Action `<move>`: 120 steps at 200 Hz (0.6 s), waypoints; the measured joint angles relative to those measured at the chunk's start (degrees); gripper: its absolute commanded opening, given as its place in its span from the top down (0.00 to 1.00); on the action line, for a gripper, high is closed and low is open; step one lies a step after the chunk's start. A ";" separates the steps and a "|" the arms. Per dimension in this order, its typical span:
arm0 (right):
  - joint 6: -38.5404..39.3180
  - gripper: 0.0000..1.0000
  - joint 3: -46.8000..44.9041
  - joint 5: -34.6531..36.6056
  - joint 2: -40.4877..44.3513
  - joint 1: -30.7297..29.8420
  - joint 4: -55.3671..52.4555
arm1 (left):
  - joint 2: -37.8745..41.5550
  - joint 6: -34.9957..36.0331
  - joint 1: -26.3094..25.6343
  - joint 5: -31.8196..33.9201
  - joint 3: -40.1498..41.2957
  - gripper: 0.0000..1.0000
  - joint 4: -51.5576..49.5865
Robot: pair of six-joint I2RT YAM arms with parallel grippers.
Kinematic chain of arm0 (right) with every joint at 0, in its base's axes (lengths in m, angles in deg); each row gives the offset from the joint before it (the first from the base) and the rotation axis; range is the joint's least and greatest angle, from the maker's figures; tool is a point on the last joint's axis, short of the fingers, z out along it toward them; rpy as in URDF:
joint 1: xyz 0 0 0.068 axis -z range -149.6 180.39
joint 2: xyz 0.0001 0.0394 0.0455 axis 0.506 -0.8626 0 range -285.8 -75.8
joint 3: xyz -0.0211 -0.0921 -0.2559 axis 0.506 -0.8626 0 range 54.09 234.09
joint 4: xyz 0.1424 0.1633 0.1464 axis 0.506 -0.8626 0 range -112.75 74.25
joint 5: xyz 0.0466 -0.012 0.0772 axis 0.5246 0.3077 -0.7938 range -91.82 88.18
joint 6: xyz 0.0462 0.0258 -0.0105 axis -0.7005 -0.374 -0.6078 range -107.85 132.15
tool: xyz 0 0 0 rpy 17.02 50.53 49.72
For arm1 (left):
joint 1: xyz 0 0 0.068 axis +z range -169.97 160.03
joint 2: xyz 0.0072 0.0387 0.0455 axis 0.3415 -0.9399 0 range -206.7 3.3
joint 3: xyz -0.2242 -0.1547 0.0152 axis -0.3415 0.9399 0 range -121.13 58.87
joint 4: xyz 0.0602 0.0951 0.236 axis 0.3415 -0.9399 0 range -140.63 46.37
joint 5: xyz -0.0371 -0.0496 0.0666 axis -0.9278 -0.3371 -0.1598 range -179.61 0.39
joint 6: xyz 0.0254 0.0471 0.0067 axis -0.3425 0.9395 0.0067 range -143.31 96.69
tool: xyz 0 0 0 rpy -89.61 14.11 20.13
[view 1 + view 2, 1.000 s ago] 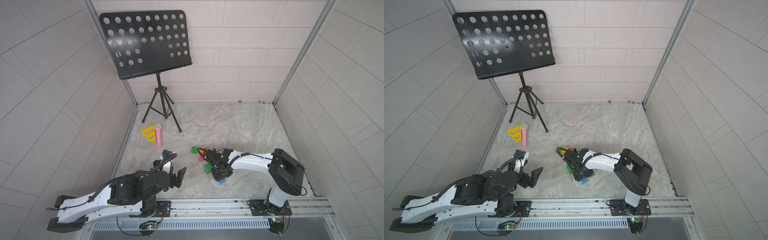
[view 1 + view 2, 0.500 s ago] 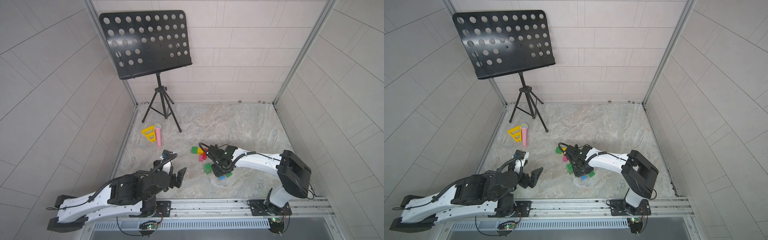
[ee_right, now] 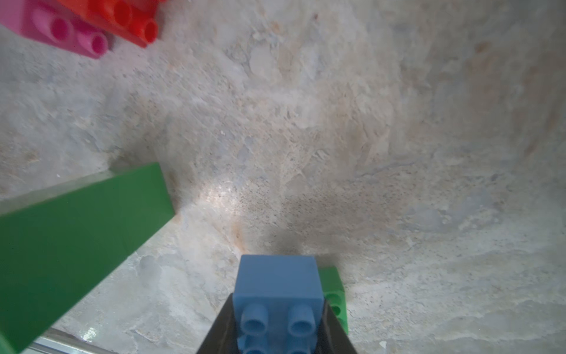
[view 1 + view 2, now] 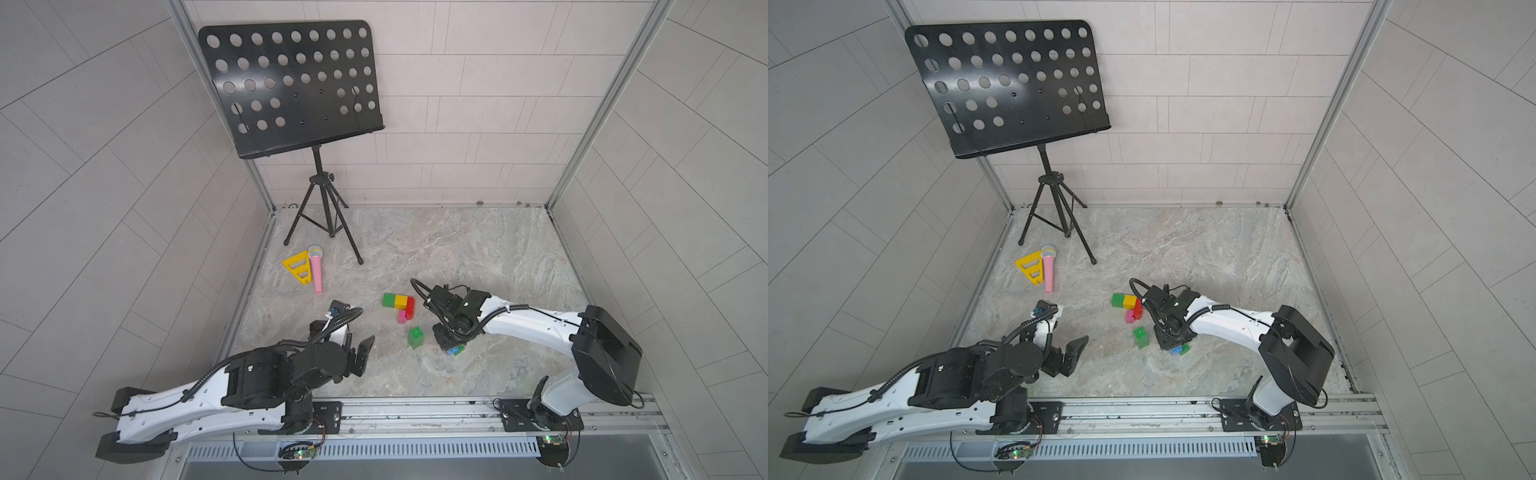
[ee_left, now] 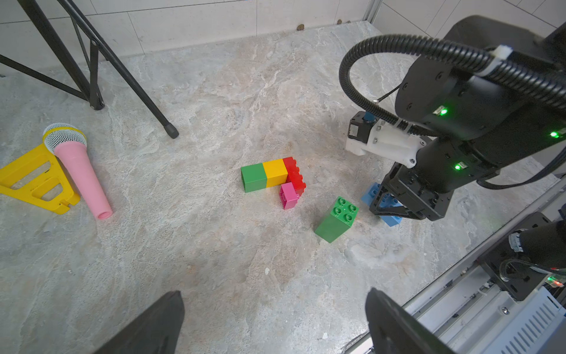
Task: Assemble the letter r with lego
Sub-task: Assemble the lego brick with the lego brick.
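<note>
Left wrist: one blue brick (image 5: 371,193)

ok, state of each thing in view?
left hand: open, empty
right hand: shut on blue brick
green stack: standing, studs up, free
brick cluster: green, yellow, red, pink lying on their sides, together
small green brick: lying beside blue brick
microphone: lying flat
yellow triangle: lying flat
music stand: upright

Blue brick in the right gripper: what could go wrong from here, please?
1. The right gripper is shut on the blue brick, and a small green brick sits close beside it, perhaps attached; it may be dragged along or drop.
2. The tall green piece stands upright close by, toward the red brick; a low sideways move could topple it.
</note>
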 measured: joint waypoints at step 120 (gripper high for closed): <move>6.45 1.00 0.17 0.26 0.57 2.86 0.92 | -0.94 -0.07 -0.22 0.00 0.00 0.00 -0.04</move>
